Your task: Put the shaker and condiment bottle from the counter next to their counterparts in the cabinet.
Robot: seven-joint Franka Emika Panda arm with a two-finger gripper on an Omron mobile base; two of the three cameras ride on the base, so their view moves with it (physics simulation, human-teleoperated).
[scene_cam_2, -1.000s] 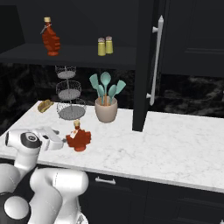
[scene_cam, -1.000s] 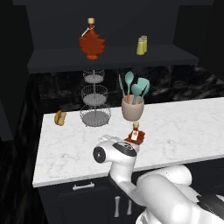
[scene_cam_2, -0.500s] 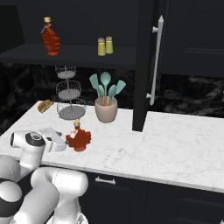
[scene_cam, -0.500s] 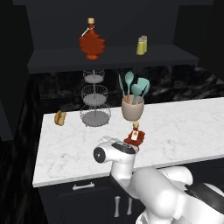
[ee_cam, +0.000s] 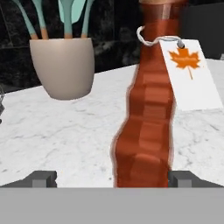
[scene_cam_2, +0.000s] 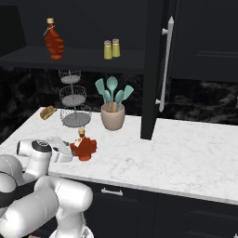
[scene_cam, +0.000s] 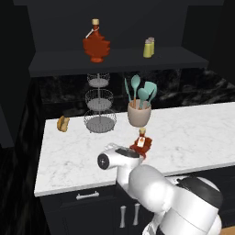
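The end effector is right down at tabletop level, spread to its widest, with the condiment bottle standing in the gap between the two fingertips. Nothing is gripped: one tip sits well out to one side of the bottle, the other just beside its opposite flank, so the bottle is off-centre in the opening. To my eye that wide stance is there to bracket the lobed body before a squeeze.

From the right base view the bottle stands on the marble tabletop directly ahead of the hand, on its base, tan cap up. Its long axis runs straight up and down, no lean that I can make out. The white neck tag with the maple leaf hangs off the neck to one side, facing back toward the hand. The low, level approach suits a side grab on an upright bottle; I'd judge it keeps the thing vertical for the lift.

Beyond the bottle and off to one side is the beige utensil crock with teal spoons. High above and beyond the hand, on the cabinet shelf, stands the maple-leaf bottle. Further along the shelf are two yellow shakers side by side, so the shaker half looks done and this bottle is what's left.
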